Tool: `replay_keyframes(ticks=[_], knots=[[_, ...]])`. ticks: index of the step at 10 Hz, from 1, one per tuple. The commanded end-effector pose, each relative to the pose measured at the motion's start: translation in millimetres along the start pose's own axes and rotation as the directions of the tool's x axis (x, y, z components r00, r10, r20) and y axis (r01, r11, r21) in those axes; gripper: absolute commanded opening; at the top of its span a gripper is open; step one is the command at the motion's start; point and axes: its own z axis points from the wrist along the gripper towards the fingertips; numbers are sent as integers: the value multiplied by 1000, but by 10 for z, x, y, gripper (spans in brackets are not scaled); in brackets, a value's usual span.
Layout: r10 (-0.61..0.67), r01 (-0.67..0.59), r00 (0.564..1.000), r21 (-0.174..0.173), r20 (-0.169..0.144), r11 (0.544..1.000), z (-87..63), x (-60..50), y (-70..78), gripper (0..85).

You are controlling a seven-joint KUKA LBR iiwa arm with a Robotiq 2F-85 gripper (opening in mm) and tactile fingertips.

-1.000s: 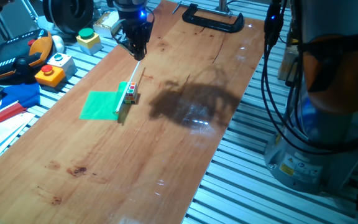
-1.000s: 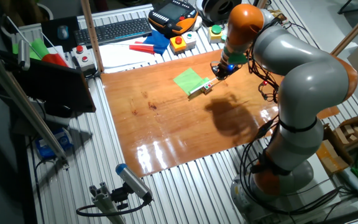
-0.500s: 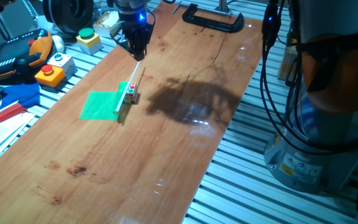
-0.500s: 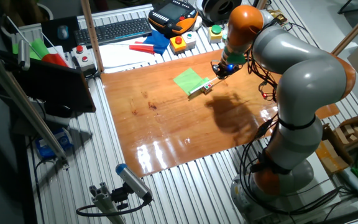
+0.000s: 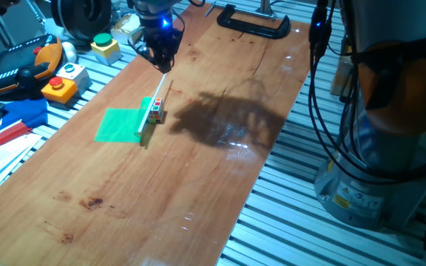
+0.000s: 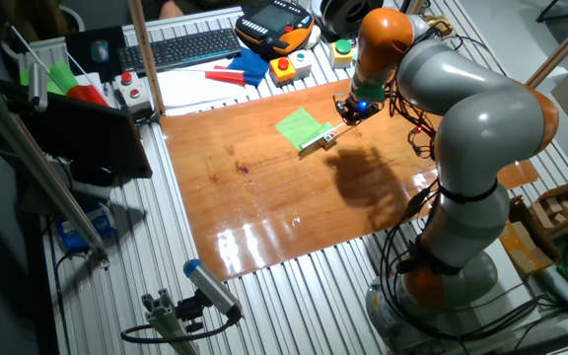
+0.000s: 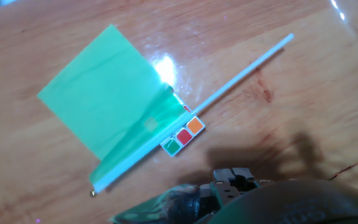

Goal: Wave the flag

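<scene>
The flag (image 7: pixel 107 93) lay propped on a cube on the wooden bench (image 5: pixel 220 185), with its green sheet spread on the wood and its thin pale stick (image 7: pixel 229 84) running out past the sheet toward the fingers (image 5: pixel 162 60). It looked very light, and the sheet seemed soft like paper or film, so it would probably bend and flutter easily; the stick seemed stiff but slim, and it could roll or slip away if it was pressed from one side only. The best place to take hold seemed to be the bare part of the stick, away from the sheet, because there nothing soft would come between the pads. The small multicoloured cube (image 7: pixel 183 135) sat touching the stick at the edge of the sheet, and it might disturb a grasp made too near to it. In both fixed views the fingers hung above the bench close to the free end of the stick, and the green sheet was further away, beyond the cube. In the hand view the flag was ahead of the fingers and not between them. The fingers held nothing, but how far they stood apart could not be told from these pictures.
</scene>
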Motion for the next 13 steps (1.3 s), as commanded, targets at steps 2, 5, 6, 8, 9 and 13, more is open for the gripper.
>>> replay_keyframes(ticks=[2,5,6,8,9,13], knots=[[95,-95,995,20,42,995,19,-51,-27,7],[159,-160,986,18,58,987,111,-101,-34,7],[189,-190,980,22,58,981,140,-111,-41,7],[230,-230,973,6,27,973,162,-122,-91,7],[253,-253,967,10,21,967,159,-129,-112,7],[274,-274,962,4,-11,962,178,-133,-145,7]])
